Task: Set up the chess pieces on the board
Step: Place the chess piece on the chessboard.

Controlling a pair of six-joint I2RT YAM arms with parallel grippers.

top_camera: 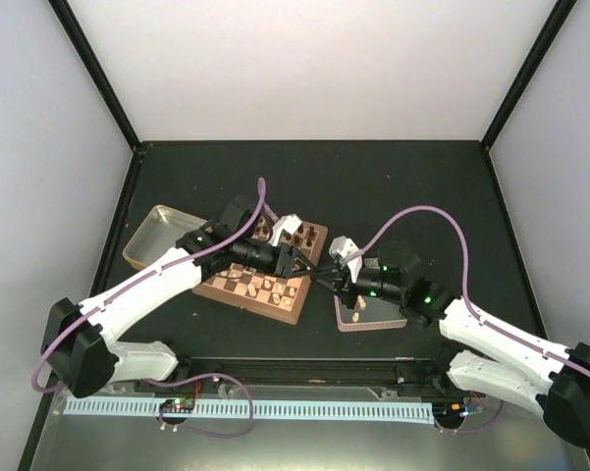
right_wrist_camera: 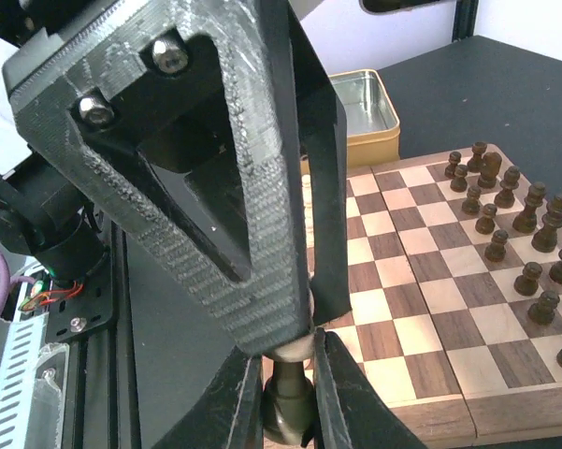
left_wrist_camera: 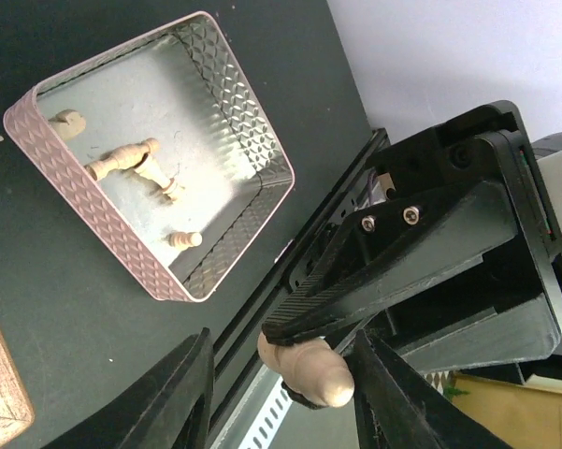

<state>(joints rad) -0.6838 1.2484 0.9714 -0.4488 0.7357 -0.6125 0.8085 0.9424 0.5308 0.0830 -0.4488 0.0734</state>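
Nearest to the arm bases lies the tray [left_wrist_camera: 93, 210], just right of the board; four pale pieces [left_wrist_camera: 122, 159] lie inside it. Over the gap between tray and board the two claws meet. The right claw [right_wrist_camera: 290, 388] is clamped on one pale piece [left_wrist_camera: 309, 372], which hangs in the air. The left claw [left_wrist_camera: 282, 388] stands around this same piece with its fingers apart. A gap shows on one side, but on the other side I cannot say surely if the finger touches. Farther is the board [right_wrist_camera: 421, 313], flat on the table, and dark men [right_wrist_camera: 533, 215] stand in two rows along its far edge. Beyond its left corner sits the tin [top_camera: 162, 235], well apart from both claws.
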